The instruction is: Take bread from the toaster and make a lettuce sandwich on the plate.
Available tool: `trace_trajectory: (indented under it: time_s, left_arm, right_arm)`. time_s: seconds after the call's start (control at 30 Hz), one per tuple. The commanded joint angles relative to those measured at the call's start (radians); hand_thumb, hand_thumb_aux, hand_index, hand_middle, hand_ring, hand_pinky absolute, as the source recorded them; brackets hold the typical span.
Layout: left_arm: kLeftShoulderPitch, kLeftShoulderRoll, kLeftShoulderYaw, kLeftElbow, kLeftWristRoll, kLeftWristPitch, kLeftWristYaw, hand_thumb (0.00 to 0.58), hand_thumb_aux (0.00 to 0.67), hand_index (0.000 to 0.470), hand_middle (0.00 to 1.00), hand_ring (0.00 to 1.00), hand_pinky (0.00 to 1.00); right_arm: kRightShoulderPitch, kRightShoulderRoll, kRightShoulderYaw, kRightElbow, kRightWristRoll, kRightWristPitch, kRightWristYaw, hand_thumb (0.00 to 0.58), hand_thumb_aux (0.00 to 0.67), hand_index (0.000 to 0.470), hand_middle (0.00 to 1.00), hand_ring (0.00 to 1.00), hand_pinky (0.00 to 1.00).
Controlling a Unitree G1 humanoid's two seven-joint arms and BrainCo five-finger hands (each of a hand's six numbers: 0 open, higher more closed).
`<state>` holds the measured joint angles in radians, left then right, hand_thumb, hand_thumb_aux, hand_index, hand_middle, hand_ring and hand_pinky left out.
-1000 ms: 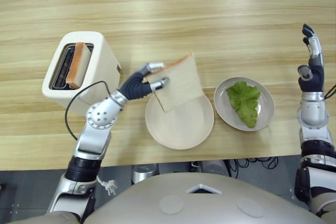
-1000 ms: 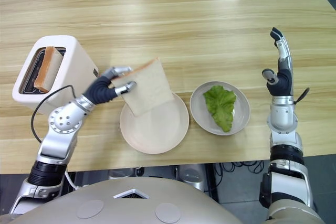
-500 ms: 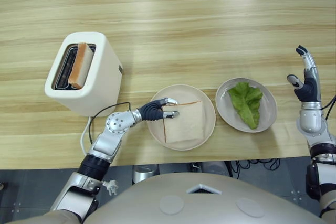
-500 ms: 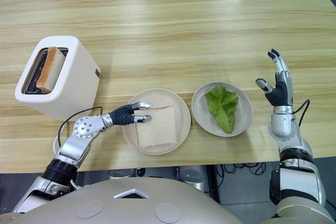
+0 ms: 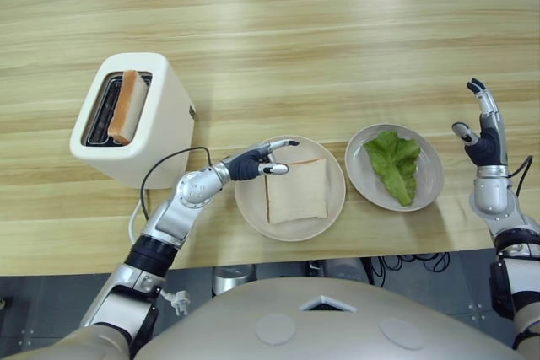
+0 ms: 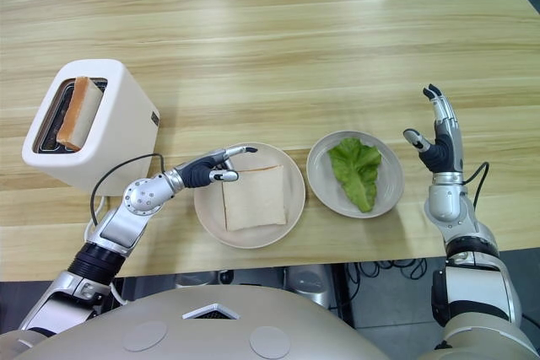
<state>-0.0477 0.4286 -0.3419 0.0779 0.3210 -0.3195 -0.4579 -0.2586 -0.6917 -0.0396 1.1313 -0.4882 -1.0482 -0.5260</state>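
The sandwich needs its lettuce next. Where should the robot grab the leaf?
Probably pinch the lettuce leaf from above at its broad, crinkled far end, using the nearer right hand. It lies flat in a shallow plate, so sideways grabs would hit the rim.

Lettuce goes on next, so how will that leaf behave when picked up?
The lettuce looks thin and crinkled, so it is probably floppy and light. It lies loose on its plate, so a push would likely slide it.
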Motion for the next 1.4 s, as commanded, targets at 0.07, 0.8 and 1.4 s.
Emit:
trace_trajectory:
  time_s: [0.07,0.8,1.4]
  left_arm:
    - [-0.028,0.065,0.027,-0.029,0.119,-0.017,0.068,0.000,0.000,0.000,1.00,1.00,1.00]
    - [0.050,0.083,-0.031,-0.013,0.274,0.021,0.126,0.000,0.000,0.000,1.00,1.00,1.00]
    - [0.040,0.057,-0.066,0.123,0.272,-0.012,0.162,0.000,0.000,0.000,1.00,1.00,1.00]
  right_arm:
    - [0.001,-0.005,0.028,0.022,-0.006,0.007,-0.027,0.000,0.000,0.000,0.00,0.00,0.00]
    - [-0.141,-0.126,0.678,0.035,-0.704,0.341,-0.626,0.000,0.000,0.000,0.00,0.00,0.00]
    - [-0.143,-0.128,0.733,0.095,-0.622,0.346,-0.689,0.000,0.000,0.000,0.00,0.00,0.00]
